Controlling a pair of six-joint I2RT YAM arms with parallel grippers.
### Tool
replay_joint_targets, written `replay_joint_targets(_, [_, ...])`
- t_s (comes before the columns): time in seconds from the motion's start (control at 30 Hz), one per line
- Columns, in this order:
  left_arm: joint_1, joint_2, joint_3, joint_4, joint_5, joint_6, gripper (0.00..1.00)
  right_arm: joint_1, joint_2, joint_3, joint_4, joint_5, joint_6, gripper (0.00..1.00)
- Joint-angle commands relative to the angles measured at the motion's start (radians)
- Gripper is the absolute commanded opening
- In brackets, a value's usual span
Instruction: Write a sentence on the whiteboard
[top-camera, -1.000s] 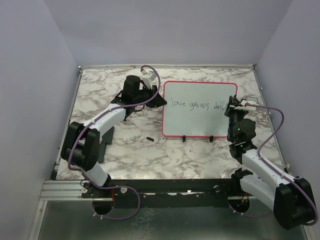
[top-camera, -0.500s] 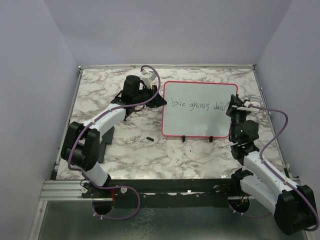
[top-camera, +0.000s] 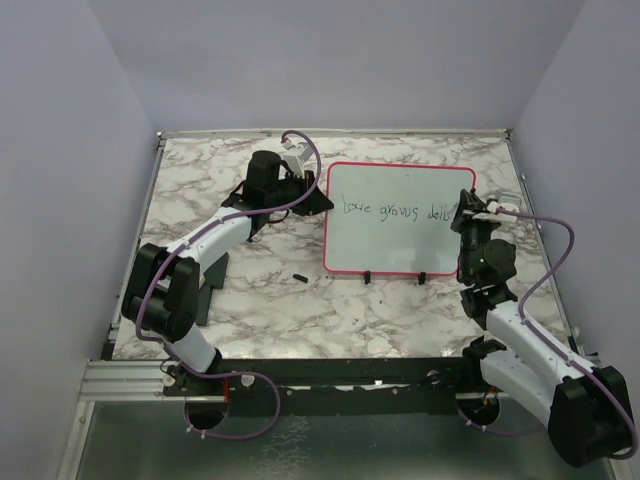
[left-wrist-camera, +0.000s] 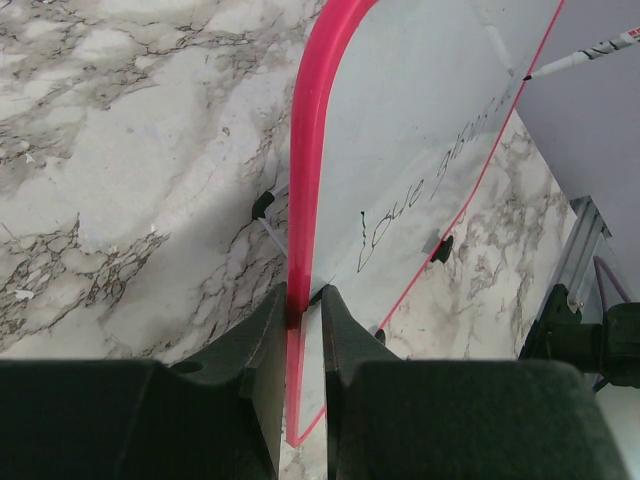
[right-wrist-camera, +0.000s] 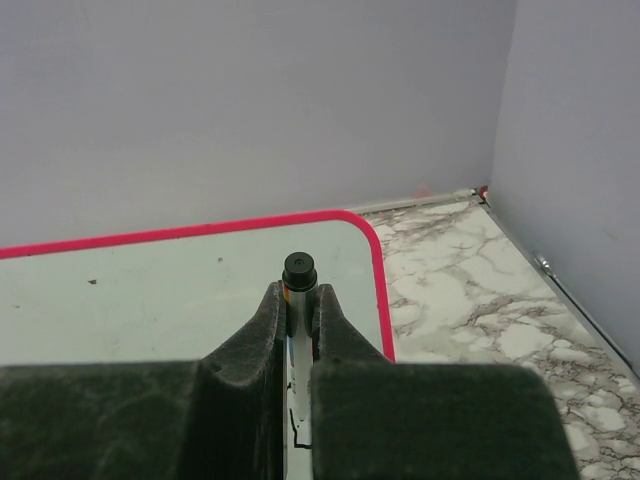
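Observation:
The whiteboard (top-camera: 400, 245), white with a red-pink frame, stands propped up on the marble table. The sentence (top-camera: 395, 210) runs across it in thin dark marker and reads about "Love grows dail". My left gripper (top-camera: 322, 200) is shut on the board's left edge; the left wrist view shows the jaws (left-wrist-camera: 305, 300) pinching the pink frame (left-wrist-camera: 310, 150), with the writing (left-wrist-camera: 430, 190) beyond. My right gripper (top-camera: 468, 215) is at the board's right end, shut on a marker (right-wrist-camera: 298, 270) held roughly level, tip towards the board (right-wrist-camera: 150, 290). The marker's tip touches the board at the line's end (left-wrist-camera: 590, 60).
Two black clips (top-camera: 369, 277) (top-camera: 423, 276) sit on the board's near edge. A small black piece (top-camera: 298, 276) lies on the table left of the board. A dark flat pad (top-camera: 212, 285) lies by the left arm. Lilac walls enclose the table on three sides.
My right gripper has risen a little with the marker. The left arm and the board have not moved.

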Motion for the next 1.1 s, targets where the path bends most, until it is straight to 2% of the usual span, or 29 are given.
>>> replay_joint_targets(0.0, [0.011,-0.031,-0.007,0.024,-0.034,0.014,0.0,-0.004,0.018,0.008,0.047,0.023,-0.012,0.01])
replay_joint_targets(0.6, [0.011,-0.034,-0.011,0.024,-0.034,0.021,0.0,-0.004,0.083,0.009,0.12,0.053,-0.056,0.01])
replay_joint_targets(1.07, [0.011,-0.036,-0.008,0.023,-0.036,0.019,0.0,-0.005,0.039,-0.027,0.07,0.086,-0.036,0.01])
